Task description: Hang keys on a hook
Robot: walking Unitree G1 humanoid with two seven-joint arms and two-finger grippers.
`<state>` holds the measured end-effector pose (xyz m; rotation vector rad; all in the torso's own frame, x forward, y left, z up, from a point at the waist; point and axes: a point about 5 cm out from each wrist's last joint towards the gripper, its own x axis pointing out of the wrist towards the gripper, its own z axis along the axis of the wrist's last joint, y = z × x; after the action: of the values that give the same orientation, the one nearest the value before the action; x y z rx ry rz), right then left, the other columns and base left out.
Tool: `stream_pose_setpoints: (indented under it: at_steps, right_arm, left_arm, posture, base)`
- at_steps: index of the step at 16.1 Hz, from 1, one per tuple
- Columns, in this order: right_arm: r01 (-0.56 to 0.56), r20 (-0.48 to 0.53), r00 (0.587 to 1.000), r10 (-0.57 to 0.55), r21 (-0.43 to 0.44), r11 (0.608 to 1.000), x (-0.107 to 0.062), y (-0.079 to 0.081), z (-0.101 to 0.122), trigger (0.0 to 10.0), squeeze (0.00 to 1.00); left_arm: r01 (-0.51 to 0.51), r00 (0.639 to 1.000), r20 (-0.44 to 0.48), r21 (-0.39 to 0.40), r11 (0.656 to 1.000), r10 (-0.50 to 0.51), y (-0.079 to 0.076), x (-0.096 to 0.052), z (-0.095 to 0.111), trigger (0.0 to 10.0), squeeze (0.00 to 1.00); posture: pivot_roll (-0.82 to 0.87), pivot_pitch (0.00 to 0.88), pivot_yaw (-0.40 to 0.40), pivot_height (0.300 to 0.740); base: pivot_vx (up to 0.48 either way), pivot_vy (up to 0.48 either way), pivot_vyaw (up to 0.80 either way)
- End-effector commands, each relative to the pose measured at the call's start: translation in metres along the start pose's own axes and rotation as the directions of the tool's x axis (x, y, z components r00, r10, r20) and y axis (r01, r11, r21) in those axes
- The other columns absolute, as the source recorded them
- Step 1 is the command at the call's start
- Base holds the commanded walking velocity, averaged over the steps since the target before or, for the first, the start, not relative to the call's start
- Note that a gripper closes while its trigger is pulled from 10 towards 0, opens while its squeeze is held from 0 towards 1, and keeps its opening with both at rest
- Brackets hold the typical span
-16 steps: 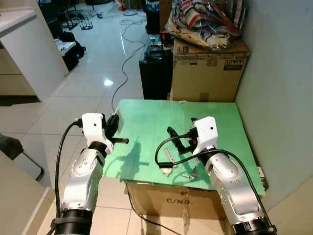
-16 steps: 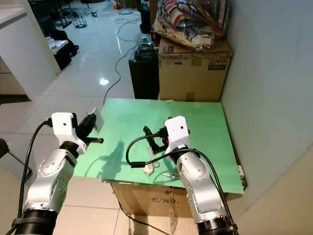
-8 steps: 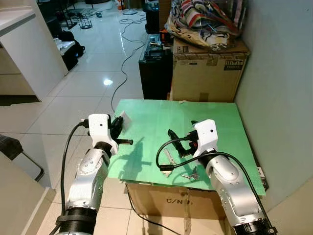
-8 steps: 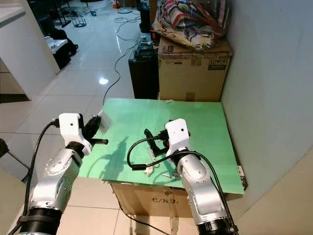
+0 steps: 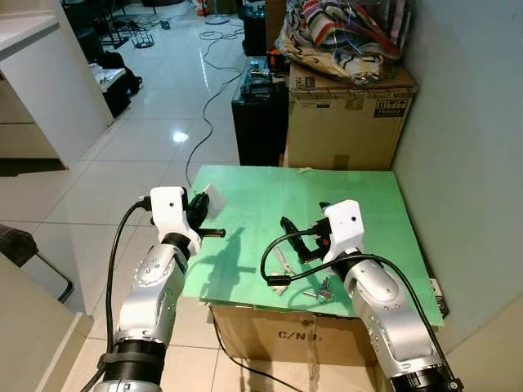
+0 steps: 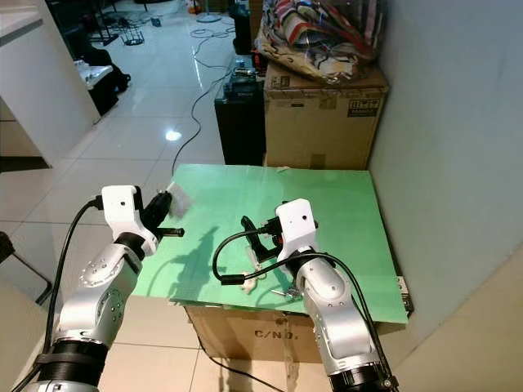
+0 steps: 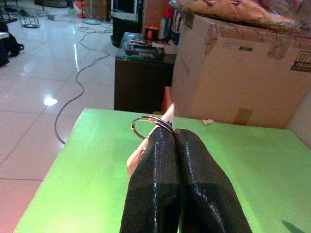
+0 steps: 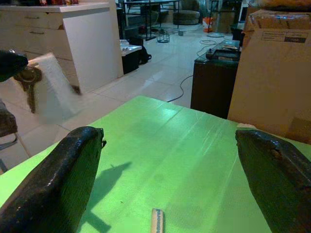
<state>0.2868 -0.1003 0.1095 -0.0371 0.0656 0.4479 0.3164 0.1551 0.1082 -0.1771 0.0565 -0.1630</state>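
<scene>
My left gripper (image 5: 199,209) hovers at the left edge of the green table (image 5: 359,204). It is shut on a set of keys: the metal key ring (image 7: 145,127) and a pale tag (image 7: 167,112) stick out past the closed fingers (image 7: 160,194). The right wrist view shows a brass key (image 8: 29,81) hanging beside the white tag (image 8: 54,92). My right gripper (image 5: 296,245) is open over the front middle of the table, nothing between its fingers (image 8: 53,189). Below it lie a small white piece (image 5: 283,263) and some loose metal keys (image 5: 320,289).
Behind the table stand a cardboard box (image 5: 347,122) with a bag of cloth on top and a black cabinet (image 5: 260,114). A grey wall (image 5: 466,163) runs along the right. A cable (image 5: 208,106) trails over the tiled floor on the left.
My left gripper has moved right and forward with the keys, closer to the table's left edge. The right arm has barely moved.
</scene>
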Motion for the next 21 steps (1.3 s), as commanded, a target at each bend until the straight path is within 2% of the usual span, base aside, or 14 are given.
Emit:
stream_pose_setpoints:
  at_steps: [1,19,21]
  right_arm:
    - [-0.011,-0.006,1.0,0.011,0.014,1.0,0.0002,0.0015,-0.0026,10.0,0.0]
    - [0.0,-0.032,0.999,0.001,0.031,1.0,-0.0028,-0.0011,-0.0087,10.0,0.0]
    - [0.009,-0.028,1.0,-0.009,0.018,1.0,-0.0027,-0.0021,-0.0086,10.0,0.0]
  left_arm:
    - [-0.019,1.0,-0.006,0.02,1.0,0.019,0.0039,0.0011,0.0002,10.0,0.0]
    - [-0.038,0.999,-0.011,0.008,0.999,0.038,0.0022,-0.0007,-0.0055,10.0,0.0]
    - [-0.039,0.999,-0.01,0.009,0.999,0.039,0.0029,-0.0025,-0.0064,10.0,0.0]
  posture:
    - [-0.22,0.0,0.119,0.74]
    - [-0.21,0.0,0.108,0.74]
    - [-0.21,0.0,0.106,0.74]
  base:
    - [-0.251,0.0,0.0]
    - [-0.311,0.0,0.0]
    - [0.0,0.0,0.35]
